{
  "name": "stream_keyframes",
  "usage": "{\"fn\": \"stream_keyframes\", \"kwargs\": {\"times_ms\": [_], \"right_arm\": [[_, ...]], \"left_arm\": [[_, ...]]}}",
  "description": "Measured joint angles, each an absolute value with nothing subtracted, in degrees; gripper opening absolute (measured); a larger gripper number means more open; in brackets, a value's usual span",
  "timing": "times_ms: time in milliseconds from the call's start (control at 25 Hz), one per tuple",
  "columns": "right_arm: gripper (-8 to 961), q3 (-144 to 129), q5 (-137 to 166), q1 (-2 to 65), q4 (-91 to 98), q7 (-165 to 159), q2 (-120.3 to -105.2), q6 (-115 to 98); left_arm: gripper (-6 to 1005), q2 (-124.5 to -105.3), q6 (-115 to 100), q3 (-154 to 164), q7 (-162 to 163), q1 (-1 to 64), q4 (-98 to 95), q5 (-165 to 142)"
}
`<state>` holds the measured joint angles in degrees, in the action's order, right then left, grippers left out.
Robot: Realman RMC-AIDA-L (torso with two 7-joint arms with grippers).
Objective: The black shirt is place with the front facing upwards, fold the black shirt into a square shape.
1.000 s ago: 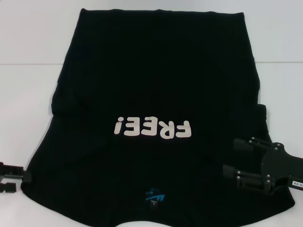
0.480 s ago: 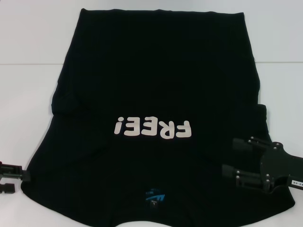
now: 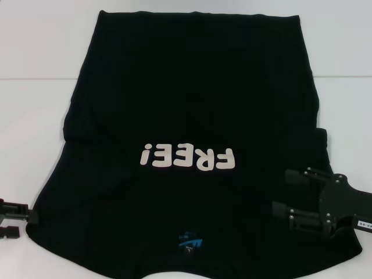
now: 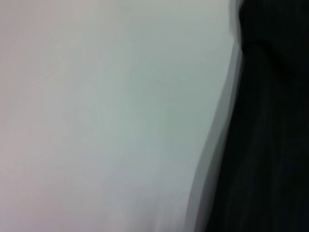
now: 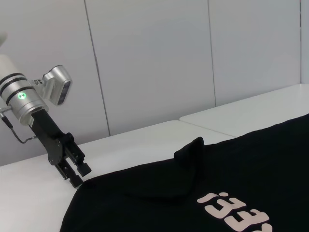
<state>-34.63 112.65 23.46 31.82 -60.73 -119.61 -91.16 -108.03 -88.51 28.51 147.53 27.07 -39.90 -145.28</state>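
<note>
the black shirt [image 3: 192, 145] lies spread face up on the white surface [image 3: 35, 116], its collar and blue neck label [image 3: 189, 243] at the near edge by the robot and its hem at the far side, so the white "free!" print [image 3: 187, 157] reads upside down in the head view. it looks not fully flat: a sleeve appears already turned in on the robot's left, where a raised crease shows, which suggests the folding is at an early stage. the left tool [image 3: 13, 218] sits low at the near left corner of the cloth, just beside the shoulder edge, with its two fingers apart and nothing between them, probably placed there to take hold of that corner. the right tool [image 3: 290, 197] hovers over the near right part of the shirt, fingers spread wide and pointing inward across the cloth, gripping nothing; its place hints at a matching grasp on the right sleeve side.
</note>
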Motion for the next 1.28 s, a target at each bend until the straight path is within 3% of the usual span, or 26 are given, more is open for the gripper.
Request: {"fn": "stream_keyframes", "kwargs": {"times_ms": [1280], "right_arm": [[834, -34.6, 112.5, 24.1, 31.8, -60.7, -119.61, -91.1]], "left_arm": [[627, -108.19, -87.2, 28.6, 147.6, 29.3, -37.2, -145.5]]}}
